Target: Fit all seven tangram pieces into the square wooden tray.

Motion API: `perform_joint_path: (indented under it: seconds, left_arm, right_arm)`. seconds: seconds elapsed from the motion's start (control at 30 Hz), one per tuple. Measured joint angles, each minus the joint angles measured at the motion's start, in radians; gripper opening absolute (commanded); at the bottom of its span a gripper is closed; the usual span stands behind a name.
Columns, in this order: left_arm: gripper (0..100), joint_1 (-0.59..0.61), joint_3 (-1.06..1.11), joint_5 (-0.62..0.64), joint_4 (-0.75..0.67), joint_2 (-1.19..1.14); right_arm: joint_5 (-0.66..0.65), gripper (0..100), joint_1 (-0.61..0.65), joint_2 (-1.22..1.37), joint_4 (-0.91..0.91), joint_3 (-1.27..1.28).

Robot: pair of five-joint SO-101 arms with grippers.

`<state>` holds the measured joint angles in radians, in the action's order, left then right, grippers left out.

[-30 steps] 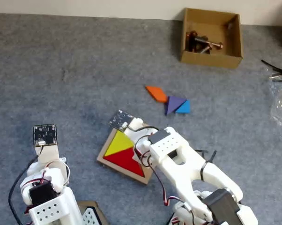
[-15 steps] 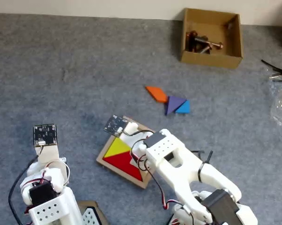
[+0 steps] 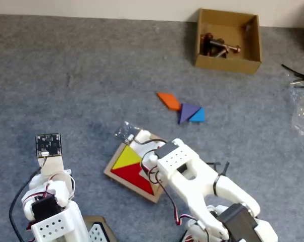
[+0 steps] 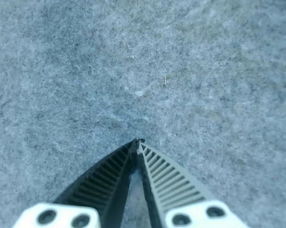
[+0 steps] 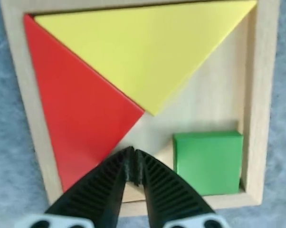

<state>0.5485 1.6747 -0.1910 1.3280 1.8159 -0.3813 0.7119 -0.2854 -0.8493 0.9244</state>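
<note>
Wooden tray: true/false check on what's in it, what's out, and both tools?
1. The yellow triangle lies in the wooden tray. True.
2. The green square touches the red triangle. False: bare wood shows between them.
3. The orange parallelogram sits in the tray. False: it lies out on the carpet.
4. The right tool is shut, over the tray. True.
5. The left tool grips a piece. False: it is shut on nothing, over bare carpet.

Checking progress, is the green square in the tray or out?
In. The green square lies flat inside the wooden tray, at one corner.
</note>
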Motion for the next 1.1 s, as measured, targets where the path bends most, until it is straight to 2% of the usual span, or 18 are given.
perform_joint_path:
  seconds: [0.6, 0.83, 1.1]
  left_arm:
    - [1, 0.0, 0.0, 0.0, 0.0, 0.0]
    - [1, 0.0, 0.0, 0.0, 0.0, 0.0]
    - [1, 0.0, 0.0, 0.0, 0.0, 0.0]
  right_arm:
    - [0.026, 0.6, -0.061, 0.002, -0.072, -0.089]
    - [0.026, 0.6, -0.176, 0.002, -0.072, -0.163]
    - [0.026, 0.6, -0.235, 0.002, 0.043, -0.161]
